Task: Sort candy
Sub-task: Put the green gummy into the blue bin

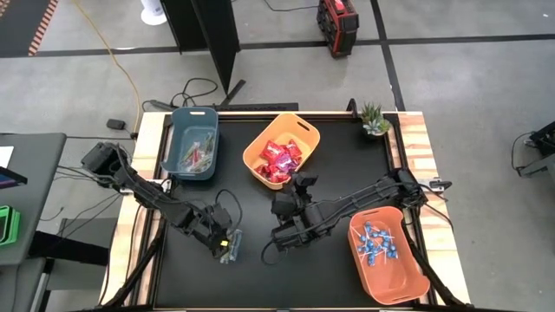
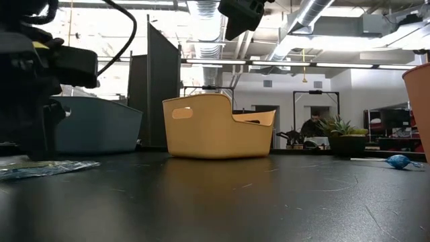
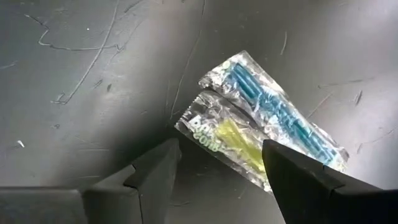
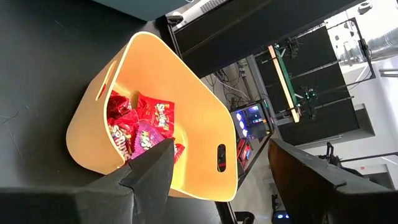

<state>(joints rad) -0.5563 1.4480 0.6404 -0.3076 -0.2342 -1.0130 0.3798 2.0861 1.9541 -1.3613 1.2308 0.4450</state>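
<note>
We see two clear stick packets [image 3: 264, 134] lying side by side, touching, on the dark surface [image 1: 260, 277] toward its near left; one shows blue sticks inside, the other yellow. The left hand [image 3: 217, 180] hangs right over them with its fingers [image 3: 155, 174] spread to either side of the yellow packet's end; we cannot tell whether they touch it, and nothing is gripped. From above, the same left hand [image 1: 227, 247] sits low at the near left of the surface with the packets under its tip. The right hand [image 1: 299, 186] hovers near the middle, just by the near edge of the yellow bin [image 1: 308, 139], its fingers [image 4: 149, 168] wide apart and holding nothing. We count three bins. The yellow bin, at the far middle, holds a heap of red square packets [image 1: 279, 160], too many and too overlapped for us to count. The blue bin [image 1: 178, 139], at the far left, holds a few more stick packets [image 1: 198, 156]. The orange bin [image 1: 412, 269], at the near right, holds a cluster of blue lollipops [image 1: 377, 245] on white sticks. In the low view one blue lollipop [image 2: 398, 161] lies loose on the surface at the right. A small potted plant [image 1: 375, 120] stands at the far right corner.
</note>
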